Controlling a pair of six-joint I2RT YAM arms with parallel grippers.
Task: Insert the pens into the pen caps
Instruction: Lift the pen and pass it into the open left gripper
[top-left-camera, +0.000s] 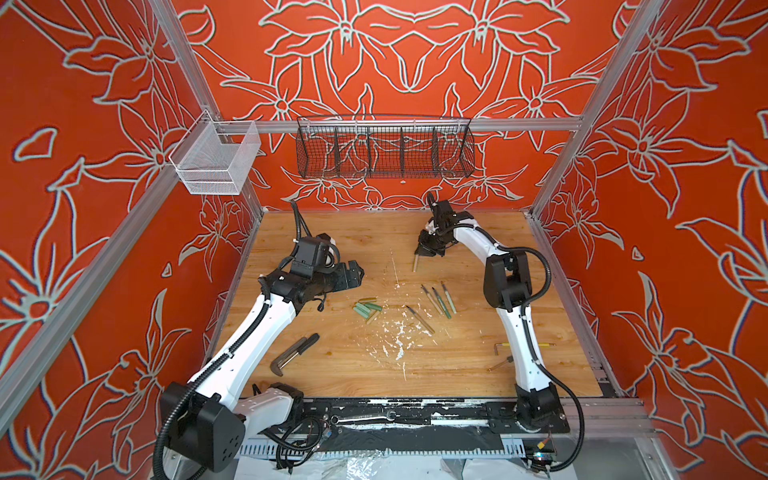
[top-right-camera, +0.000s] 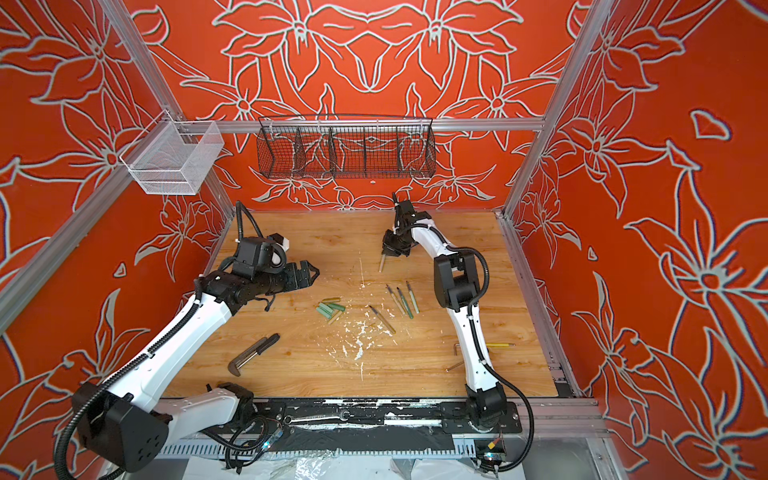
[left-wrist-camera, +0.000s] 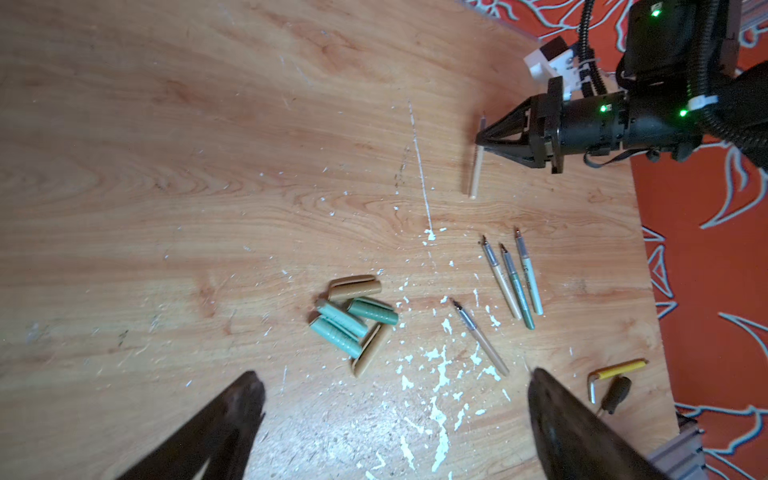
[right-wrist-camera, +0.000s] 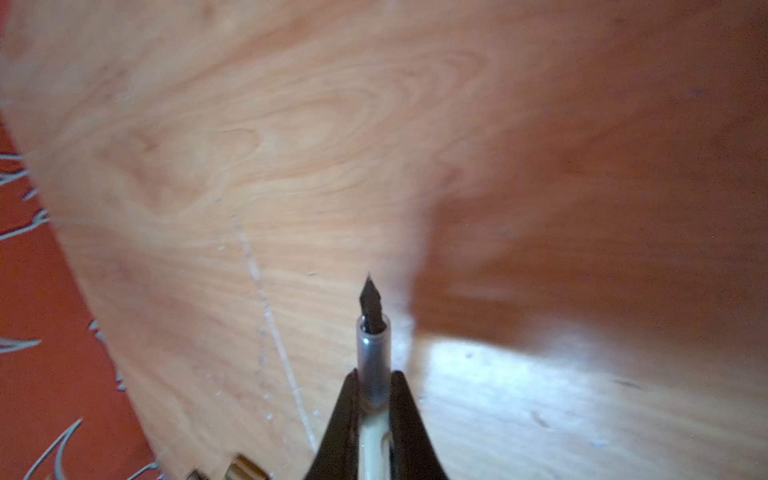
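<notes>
1 pen (right-wrist-camera: 374, 349) was clenched near its nib by the right gripper (right-wrist-camera: 375, 378); the left gripper (left-wrist-camera: 397, 380) was spread open, empty. 1 cap (left-wrist-camera: 355, 288) was best grasped with its mouth turned toward that nib.

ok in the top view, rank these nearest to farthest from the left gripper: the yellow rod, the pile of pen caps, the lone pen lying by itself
Measured from the open left gripper in a top view:
1. pile of pen caps: closest, just below the gripper, mid-board.
2. lone pen: further right, past the caps.
3. yellow rod: farthest, far over on the right side.
</notes>
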